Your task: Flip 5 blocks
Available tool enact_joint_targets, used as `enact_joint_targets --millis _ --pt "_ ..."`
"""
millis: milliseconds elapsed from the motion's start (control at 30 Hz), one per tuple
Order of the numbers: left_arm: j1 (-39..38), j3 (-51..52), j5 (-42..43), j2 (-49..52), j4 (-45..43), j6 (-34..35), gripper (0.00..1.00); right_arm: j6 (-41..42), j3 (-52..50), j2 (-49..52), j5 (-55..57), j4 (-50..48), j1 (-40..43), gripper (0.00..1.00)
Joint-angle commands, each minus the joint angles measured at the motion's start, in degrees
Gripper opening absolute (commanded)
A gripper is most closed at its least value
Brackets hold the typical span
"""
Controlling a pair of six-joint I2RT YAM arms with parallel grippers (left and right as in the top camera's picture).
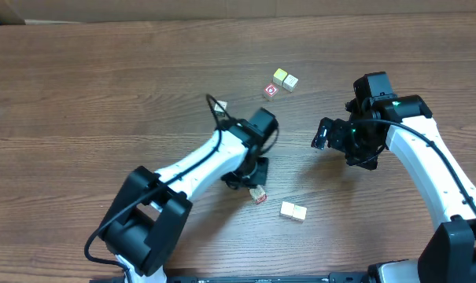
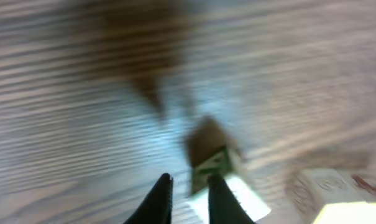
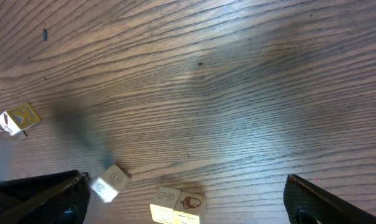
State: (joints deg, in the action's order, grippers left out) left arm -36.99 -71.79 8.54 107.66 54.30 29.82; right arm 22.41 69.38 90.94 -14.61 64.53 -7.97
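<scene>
Left pincer [image 2: 189, 200] nearly closed in wrist view; fingertips unseen overhead.

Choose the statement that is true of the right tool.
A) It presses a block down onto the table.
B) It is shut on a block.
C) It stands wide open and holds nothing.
C: in the right wrist view the right tool has its fingers far apart, at the two edges of the picture, and no block sits in the grip; the pale blocks lie loose on the table.
</scene>
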Motion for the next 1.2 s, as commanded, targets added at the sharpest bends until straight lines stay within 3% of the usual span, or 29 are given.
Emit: enact_joint_targets --millis 0,600,1167 --pt "1.5 -0.7 -0.3 -0.7 1.6 1.0 0.05 -0.4 1.2 -0.1 -0.1 -0.1 0.0 1.00" --pt "-4.7 -0.7 0.5 0.0 1.2 1.5 0.04 -0.4 1.2 -0.1 -0.1 -0.3 0.0 1.00" --pt "-5.2 -0.7 2.1 0.0 -1.0 1.5 0.06 -0.4 1.2 -0.1 -0.1 -0.3 0.0 1.00"
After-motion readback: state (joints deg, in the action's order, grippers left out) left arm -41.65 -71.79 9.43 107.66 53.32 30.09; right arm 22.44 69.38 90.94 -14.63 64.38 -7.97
